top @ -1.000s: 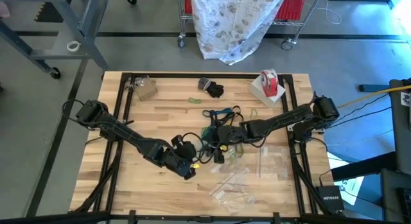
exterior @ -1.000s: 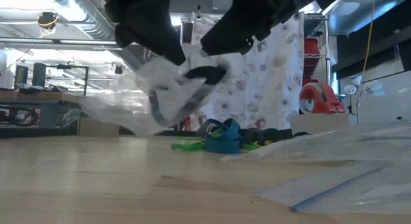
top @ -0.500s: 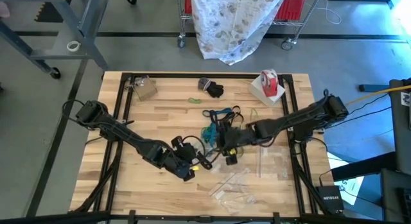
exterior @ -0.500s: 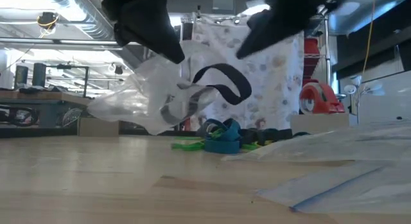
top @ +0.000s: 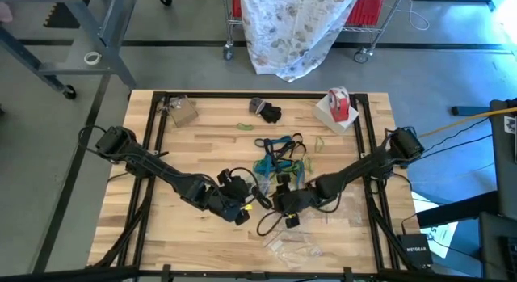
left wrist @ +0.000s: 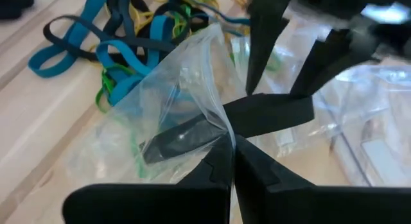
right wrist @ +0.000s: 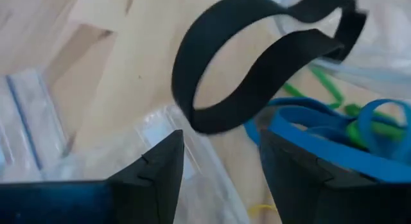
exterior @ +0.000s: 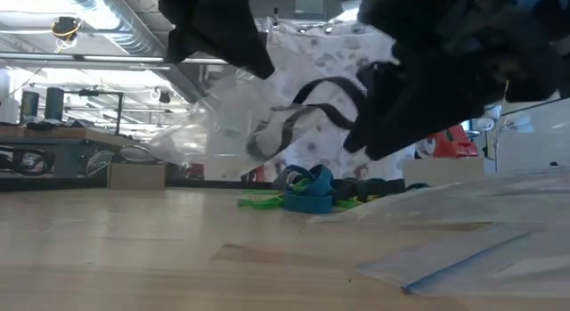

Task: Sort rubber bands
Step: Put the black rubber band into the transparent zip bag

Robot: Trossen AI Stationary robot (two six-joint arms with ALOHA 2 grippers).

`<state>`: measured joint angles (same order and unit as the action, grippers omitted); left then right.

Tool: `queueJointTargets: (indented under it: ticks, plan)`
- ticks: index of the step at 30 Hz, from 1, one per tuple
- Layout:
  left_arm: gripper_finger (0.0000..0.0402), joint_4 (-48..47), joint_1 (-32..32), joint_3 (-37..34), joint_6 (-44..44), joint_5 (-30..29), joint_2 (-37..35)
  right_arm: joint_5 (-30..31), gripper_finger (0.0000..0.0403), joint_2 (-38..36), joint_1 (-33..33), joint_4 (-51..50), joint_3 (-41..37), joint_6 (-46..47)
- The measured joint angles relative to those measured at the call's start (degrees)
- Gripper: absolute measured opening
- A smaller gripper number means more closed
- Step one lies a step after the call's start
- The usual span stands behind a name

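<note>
The left gripper [left wrist: 232, 144] was clenched on a clear bag [left wrist: 173, 102] near the table's middle; just right, the right gripper [right wrist: 221, 156] stood released below a black rubber band [right wrist: 257, 63].

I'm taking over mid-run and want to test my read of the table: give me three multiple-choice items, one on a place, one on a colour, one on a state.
1. Where is the red-and-white tape roll?
A. far right corner of the table
B. near left corner
C. inside a bag

2. What colour is the rubber band hanging half out of the clear bag?
A. tan
B. black
C. green

3. How is the left pincer?
A. wide open over the pile
B. shut on the clear bag
C. shut on the tape roll

Answers:
1 A, the high view shows it at the table's far right corner.
2 B, the right wrist view shows a broad black loop before the open right pincer.
3 B, the left wrist view shows its fingertips pinched on the bag's edge.
</note>
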<state>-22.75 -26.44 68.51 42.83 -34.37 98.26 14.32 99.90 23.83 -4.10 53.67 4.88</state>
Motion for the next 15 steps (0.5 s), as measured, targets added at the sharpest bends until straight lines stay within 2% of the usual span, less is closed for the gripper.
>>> queueJointTargets:
  ticks: [3, 6, 12, 15]
  plan:
    - [0.0000, -0.07, 0.31, 0.00, -0.02, -0.02, 0.00, -3.69, 0.0193, 0.73, -1.22, 1.15, 0.00, 3.65]
    - [0.0000, -0.09, 0.33, 0.00, -0.31, -0.26, 0.00, -3.15, 0.0178, 0.59, -1.52, 3.21, 0.00, 5.24]
    - [0.0000, -0.09, 0.31, 0.00, -0.83, -0.42, 0.00, -5.80, 0.0104, 0.31, -1.50, 7.43, 3.39, 7.73]
    - [0.0000, -0.10, 0.29, 0.00, -0.85, -0.42, 0.00, -3.16, 0.0064, 0.22, -1.81, 6.22, 5.91, 8.33]
